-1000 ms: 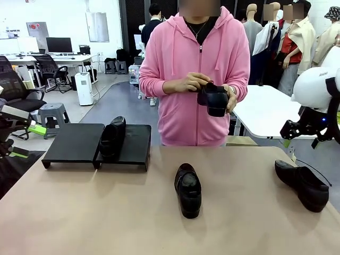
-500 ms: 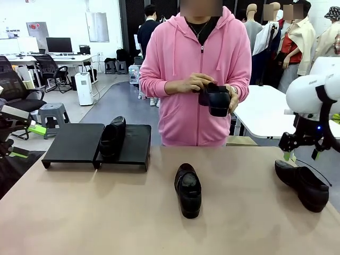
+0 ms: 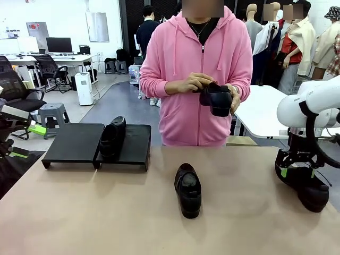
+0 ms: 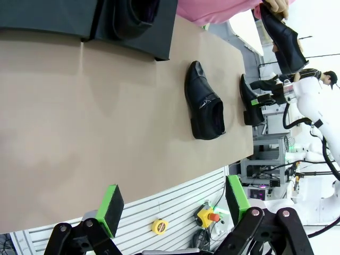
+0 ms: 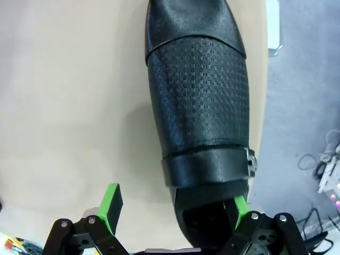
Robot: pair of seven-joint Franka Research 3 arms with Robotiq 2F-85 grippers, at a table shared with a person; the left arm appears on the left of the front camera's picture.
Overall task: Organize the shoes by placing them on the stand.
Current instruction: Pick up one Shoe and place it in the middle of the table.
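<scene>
Your right claw (image 5: 176,204) hung released astride the heel end of a shoe (image 5: 196,106), toe pointing away, crowding one green pad (image 5: 240,206) and clear of the other, so you needed to centre before clenching for the stand (image 3: 74,142), well apart.
</scene>
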